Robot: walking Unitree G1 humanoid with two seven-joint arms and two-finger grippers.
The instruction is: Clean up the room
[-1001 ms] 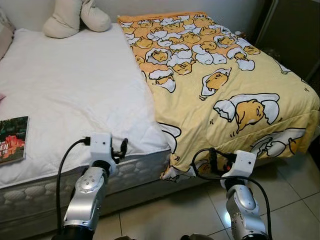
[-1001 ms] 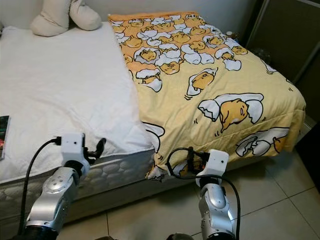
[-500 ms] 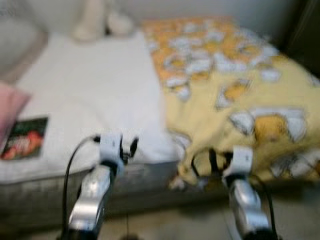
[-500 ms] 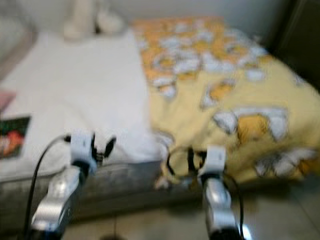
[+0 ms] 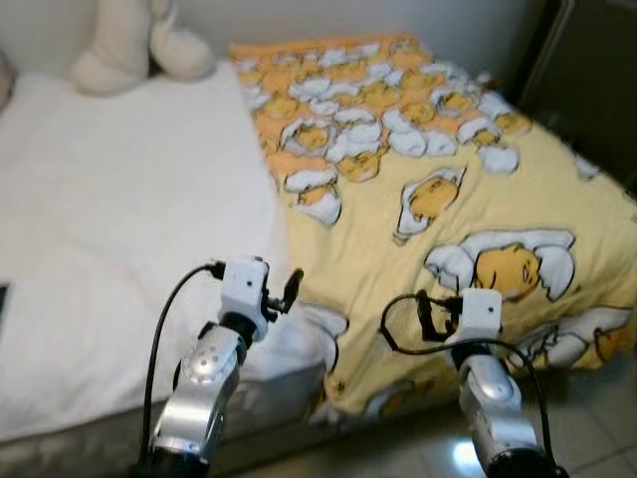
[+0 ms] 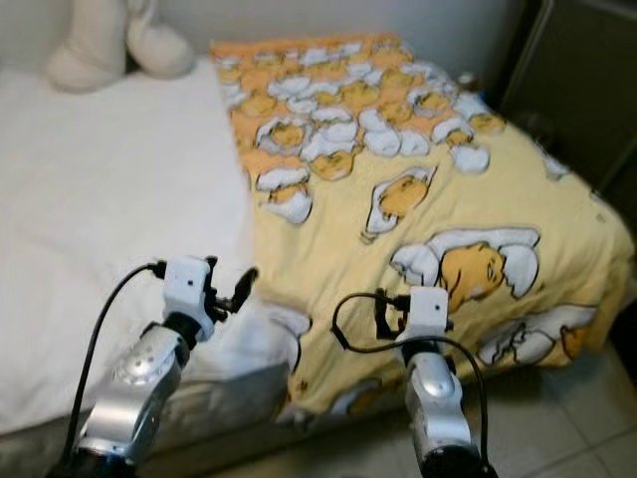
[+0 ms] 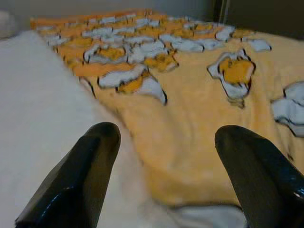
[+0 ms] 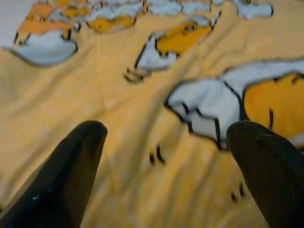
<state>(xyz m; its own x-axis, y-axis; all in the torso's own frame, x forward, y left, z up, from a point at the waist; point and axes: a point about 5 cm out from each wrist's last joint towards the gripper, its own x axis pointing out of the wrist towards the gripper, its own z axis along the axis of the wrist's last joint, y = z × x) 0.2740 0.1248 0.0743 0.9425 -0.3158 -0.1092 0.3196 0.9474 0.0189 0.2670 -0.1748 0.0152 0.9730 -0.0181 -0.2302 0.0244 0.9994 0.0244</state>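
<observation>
Left eye view showed the yellow cartoon blanket point(image 5: 448, 189) covering the right half of the bed point(image 5: 109, 239), a plush toy point(image 5: 129, 45) at upper left. Left pincer point(image 7: 166, 175) and right pincer point(image 8: 166, 175) hovered released above the blanket's near edge.

I see the blanket point(image 5: 428, 189) spread over the bed's point(image 5: 109, 229) right half, the mattress covered by a white sheet on the left. A stuffed toy point(image 5: 134, 45) sits at the far end, left of the blanket.
</observation>
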